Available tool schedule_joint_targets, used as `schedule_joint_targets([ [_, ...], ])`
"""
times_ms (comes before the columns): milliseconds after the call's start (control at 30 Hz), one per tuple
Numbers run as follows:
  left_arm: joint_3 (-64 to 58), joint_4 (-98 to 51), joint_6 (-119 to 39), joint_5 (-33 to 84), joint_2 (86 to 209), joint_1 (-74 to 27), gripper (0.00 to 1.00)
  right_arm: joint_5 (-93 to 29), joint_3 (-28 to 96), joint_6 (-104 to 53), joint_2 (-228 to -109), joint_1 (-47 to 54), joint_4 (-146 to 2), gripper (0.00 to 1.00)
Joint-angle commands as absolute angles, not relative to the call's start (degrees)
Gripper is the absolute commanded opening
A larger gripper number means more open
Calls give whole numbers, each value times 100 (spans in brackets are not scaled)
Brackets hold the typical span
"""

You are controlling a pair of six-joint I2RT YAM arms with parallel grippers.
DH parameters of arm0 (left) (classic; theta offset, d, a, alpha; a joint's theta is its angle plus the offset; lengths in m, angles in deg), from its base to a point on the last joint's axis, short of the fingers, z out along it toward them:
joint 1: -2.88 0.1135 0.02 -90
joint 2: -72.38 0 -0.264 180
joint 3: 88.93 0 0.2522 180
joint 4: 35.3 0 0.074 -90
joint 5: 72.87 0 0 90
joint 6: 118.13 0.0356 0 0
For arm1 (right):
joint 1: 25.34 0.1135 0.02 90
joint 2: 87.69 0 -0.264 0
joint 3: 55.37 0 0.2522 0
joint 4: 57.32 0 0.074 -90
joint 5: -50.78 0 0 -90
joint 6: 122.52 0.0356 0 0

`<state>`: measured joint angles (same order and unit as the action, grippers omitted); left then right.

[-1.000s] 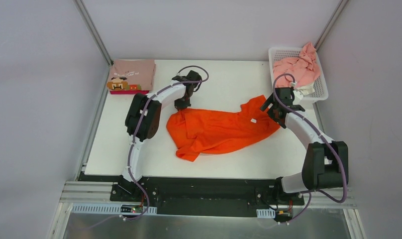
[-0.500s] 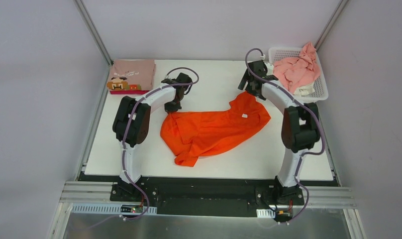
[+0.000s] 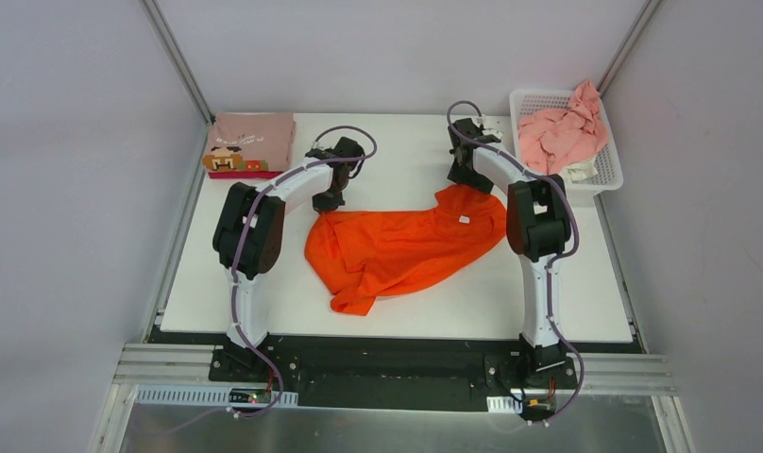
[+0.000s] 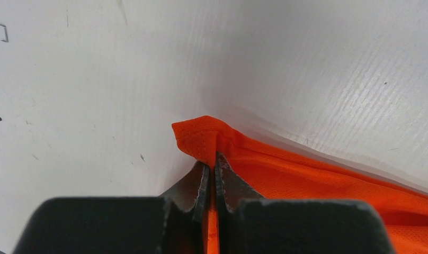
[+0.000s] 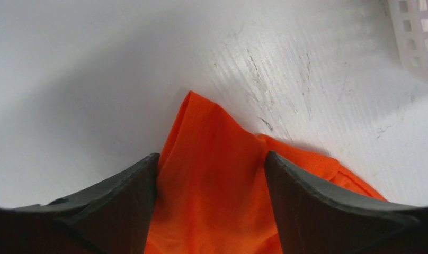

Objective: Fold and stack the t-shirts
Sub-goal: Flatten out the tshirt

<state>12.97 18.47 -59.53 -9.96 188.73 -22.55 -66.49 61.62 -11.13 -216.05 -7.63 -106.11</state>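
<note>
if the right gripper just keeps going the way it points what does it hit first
The orange shirt: its corner lies between the fingers of the open right gripper, so that cloth comes first, with the table just beyond. How high the fingers sit above it is unclear.

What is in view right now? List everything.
orange t-shirt: one, bright orange, crumpled mid-table
pixel-face t-shirt: one, dusty pink, folded, far left corner
magenta t-shirt: one, magenta, edge showing under it
light pink t-shirts: count unclear, crumpled in basket
basket: one, white lattice, far right corner
table: one, white
left tool: black, shut on the orange t-shirt's corner
right tool: black, open, astride its far right edge
</note>
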Motion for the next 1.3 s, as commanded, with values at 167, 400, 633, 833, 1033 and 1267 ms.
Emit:
schedule_joint_targets([
  [167, 1438, 1874, -6010, -1042, 18622, -2226, 0, -6936, 6363, -914, -21507, -777, -10654, 14],
  [400, 1546, 1864, -5958, -1301, 17664, -2226, 0, -7148, 6012, -1062, -20074, -745, -10459, 0],
  [633, 1348, 1752, -5904, -1332, 15769, -2243, 0, -6528, 5035, -1272, -17551, -716, -10082, 0],
  [833, 1208, 1454, -5688, -908, 13908, -2265, 0, -5929, 4964, -1339, -15707, -714, -10069, 0],
  [1033, 1423, 1157, -5416, 97, 12418, -2270, 0, -4907, 5343, -1109, -14349, -709, -10299, 0],
  [1267, 2033, 1142, -5412, 1615, 11699, -2271, 0, -3553, 6355, -669, -13780, -707, -10851, 0],
])
